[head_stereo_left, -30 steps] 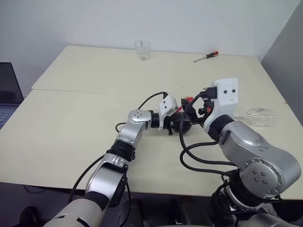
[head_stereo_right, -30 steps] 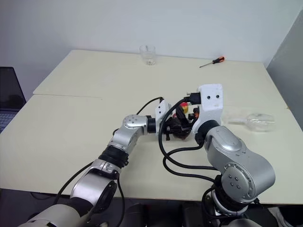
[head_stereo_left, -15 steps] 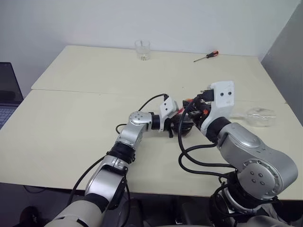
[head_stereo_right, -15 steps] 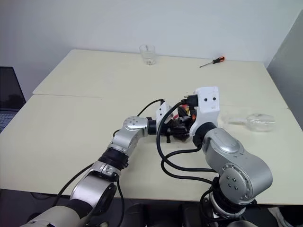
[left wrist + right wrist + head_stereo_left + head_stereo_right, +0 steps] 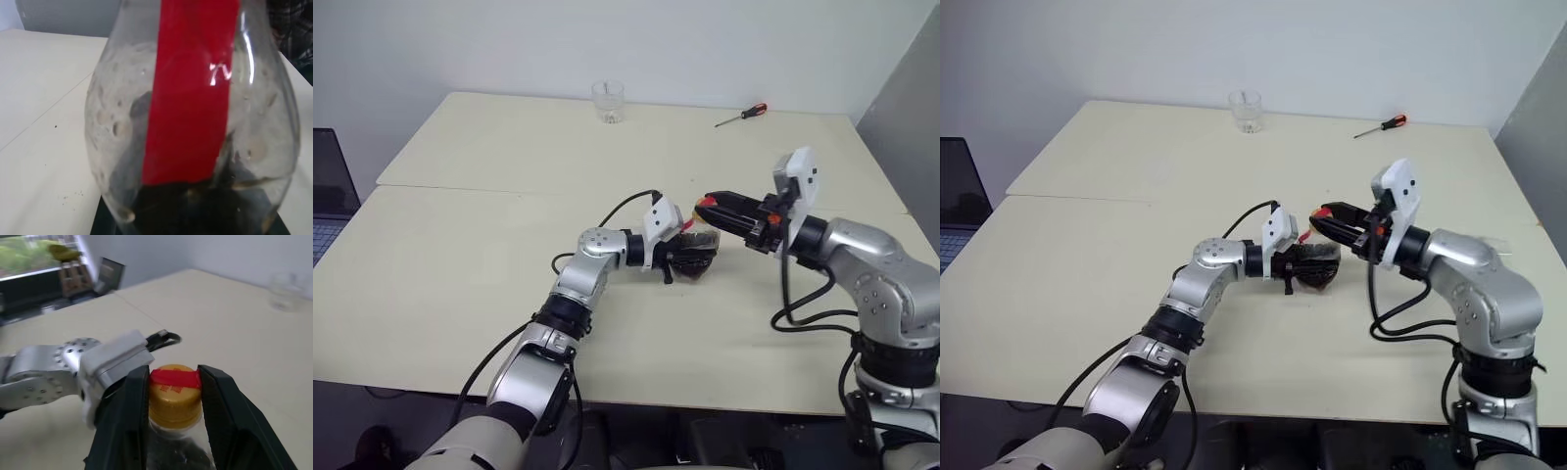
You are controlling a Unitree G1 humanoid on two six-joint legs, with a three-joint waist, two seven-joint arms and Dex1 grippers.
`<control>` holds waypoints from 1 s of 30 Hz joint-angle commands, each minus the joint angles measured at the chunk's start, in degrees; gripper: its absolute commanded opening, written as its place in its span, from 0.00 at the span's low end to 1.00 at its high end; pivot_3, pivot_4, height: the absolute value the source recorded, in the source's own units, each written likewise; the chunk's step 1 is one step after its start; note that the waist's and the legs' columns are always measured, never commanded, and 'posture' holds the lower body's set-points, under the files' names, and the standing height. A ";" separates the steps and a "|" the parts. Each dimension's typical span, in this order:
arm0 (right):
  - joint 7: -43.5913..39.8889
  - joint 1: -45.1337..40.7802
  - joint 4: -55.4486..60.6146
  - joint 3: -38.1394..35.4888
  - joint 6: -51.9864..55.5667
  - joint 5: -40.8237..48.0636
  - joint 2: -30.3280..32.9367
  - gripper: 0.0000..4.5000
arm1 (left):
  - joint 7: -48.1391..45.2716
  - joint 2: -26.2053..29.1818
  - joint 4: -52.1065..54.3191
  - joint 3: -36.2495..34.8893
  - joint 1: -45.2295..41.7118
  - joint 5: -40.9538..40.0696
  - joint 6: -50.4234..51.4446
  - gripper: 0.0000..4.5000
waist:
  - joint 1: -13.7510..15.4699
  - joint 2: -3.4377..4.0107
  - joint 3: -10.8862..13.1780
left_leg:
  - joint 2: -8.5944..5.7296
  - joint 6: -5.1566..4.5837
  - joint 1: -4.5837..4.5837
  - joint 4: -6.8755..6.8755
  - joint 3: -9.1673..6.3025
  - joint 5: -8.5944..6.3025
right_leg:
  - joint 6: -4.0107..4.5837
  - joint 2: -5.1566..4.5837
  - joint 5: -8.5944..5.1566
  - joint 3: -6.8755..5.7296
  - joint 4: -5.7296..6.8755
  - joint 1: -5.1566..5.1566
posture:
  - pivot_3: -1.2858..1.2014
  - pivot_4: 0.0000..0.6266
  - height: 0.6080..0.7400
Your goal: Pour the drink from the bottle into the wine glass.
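The bottle [image 5: 695, 259] is at the middle of the table, and my left gripper [image 5: 677, 258] is shut on its rounded body from the left. The left wrist view shows the clear body with its red strip [image 5: 188, 88] up close. The dark drink [image 5: 195, 208] lies in the bottom of the bottle. My right gripper [image 5: 173, 382] reaches in level from the right, and its two black fingers [image 5: 734, 208] press on either side of the yellow cap [image 5: 174, 399]. The wine glass is hidden behind my right arm.
A short clear tumbler [image 5: 607, 101] stands at the table's far edge. A red-handled screwdriver [image 5: 741, 116] lies at the far right. A laptop [image 5: 328, 191] sits off the table's left side. A seam [image 5: 460, 190] runs across the table behind the bottle.
My right arm has swung out to the right and its wrist has turned, so the gripper now points level at the cap and has narrowed onto it. The left arm and bottle stayed put.
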State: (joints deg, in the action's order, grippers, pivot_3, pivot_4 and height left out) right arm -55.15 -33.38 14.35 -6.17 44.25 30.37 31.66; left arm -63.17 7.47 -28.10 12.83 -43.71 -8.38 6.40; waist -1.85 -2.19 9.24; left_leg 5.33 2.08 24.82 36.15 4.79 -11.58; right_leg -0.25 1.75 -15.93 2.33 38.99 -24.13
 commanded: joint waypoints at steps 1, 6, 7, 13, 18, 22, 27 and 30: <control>-11.79 -3.70 -10.91 3.96 -10.43 -2.55 3.78 0.27 | -0.23 -1.08 4.91 0.87 0.33 -1.26 0.69 0.21 | -0.01 0.07 0.05 | 0.00 0.00 -0.01 0.00 0.03 0.00 | 0.00 0.00 0.00 0.00 0.00 -0.01 | 0.52 0.24 1.00; -14.87 -5.96 -14.39 7.23 -14.42 -4.65 6.45 0.27 | 0.06 -0.56 6.21 0.55 0.64 -1.57 1.64 0.21 | 0.08 0.39 0.27 | 0.05 0.00 -0.01 0.00 0.00 0.00 | 0.01 0.07 0.00 0.03 0.05 -0.04 | 0.52 0.24 1.00; -14.70 -5.73 -13.73 7.06 -12.71 -3.66 6.95 0.27 | 0.04 -0.40 6.18 0.56 0.71 -1.52 1.59 0.20 | 0.13 0.39 0.27 | 0.06 0.01 -0.01 0.00 -0.01 0.00 | 0.01 0.07 0.00 0.03 0.05 -0.03 | 0.52 0.24 1.00; -11.39 -3.35 -7.96 3.51 -6.33 1.59 8.44 0.49 | -0.16 -0.17 6.22 0.99 0.79 -1.52 1.68 0.20 | 0.22 0.38 0.27 | 0.07 0.02 0.00 0.04 0.06 0.01 | 0.11 0.02 0.07 0.04 0.04 -0.01 | 0.52 0.24 1.00; -2.02 -2.98 0.10 -5.21 1.56 9.24 8.34 0.88 | -0.64 -0.54 4.83 1.29 -0.27 -1.47 1.15 0.20 | 0.19 0.47 0.29 | 0.06 0.03 -0.02 0.05 0.05 0.02 | 0.08 -0.01 0.05 0.06 0.12 -0.02 | 0.52 0.24 1.00; 5.44 -0.84 7.99 -12.54 6.77 15.58 9.11 1.00 | -0.95 -1.10 3.80 1.45 -0.90 -1.42 0.65 0.20 | 0.27 0.47 0.29 | 0.07 0.03 -0.03 0.04 0.00 0.02 | 0.01 0.00 0.01 0.02 0.11 0.01 | 0.52 0.24 1.00; 28.10 4.15 23.91 -18.03 19.61 19.03 6.94 1.00 | -0.64 -1.30 2.51 1.09 -1.11 -1.30 0.70 0.20 | 0.17 0.47 0.29 | 0.06 0.03 -0.02 0.04 0.02 0.02 | 0.01 -0.02 0.01 0.06 0.08 0.03 | 0.52 0.24 1.00; 44.53 5.34 34.53 -16.25 27.08 20.39 -0.91 1.00 | -0.02 -1.91 0.31 0.70 -2.14 -1.15 0.16 0.20 | -0.06 0.49 0.28 | 0.09 0.04 -0.06 0.05 -0.02 0.02 | 0.00 0.01 0.01 0.10 0.19 0.01 | 0.52 0.24 1.00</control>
State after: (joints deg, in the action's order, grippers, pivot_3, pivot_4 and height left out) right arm -18.78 -27.57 42.74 -22.53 68.06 49.06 32.91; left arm -63.34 6.23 -28.32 14.36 -43.58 -8.81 8.07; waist -1.91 -1.70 9.52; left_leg 5.42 2.12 24.75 36.18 4.75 -11.55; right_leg -0.25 1.77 -15.92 2.42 39.23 -24.14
